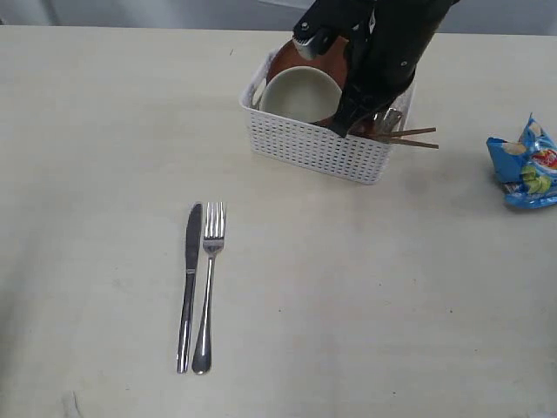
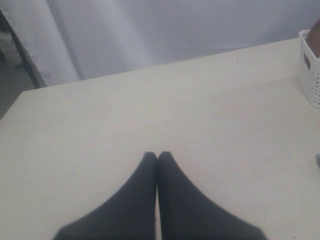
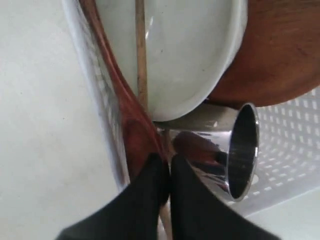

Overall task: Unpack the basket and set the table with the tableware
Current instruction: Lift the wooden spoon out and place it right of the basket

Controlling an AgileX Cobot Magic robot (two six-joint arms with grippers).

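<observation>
Right gripper (image 3: 166, 162), jaws almost together, reaches into the basket (image 1: 313, 148) by the table's (image 1: 365, 287) far edge, at the spoon (image 3: 132, 130) and a chopstick (image 3: 141, 50); which it pinches is unclear. Bowl (image 1: 300, 96), plate (image 1: 291, 57), cup (image 3: 242, 150) lie inside. Left gripper (image 2: 157, 156), closed, empty, hovers over bare tabletop. Only the exterior view shows knife (image 1: 190, 279), fork (image 1: 209, 287), snack bag (image 1: 525, 165).

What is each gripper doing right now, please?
Left gripper: closed, holding nothing.
Right gripper: closed in the basket, at the spoon and a chopstick; which it pinches is unclear.
</observation>
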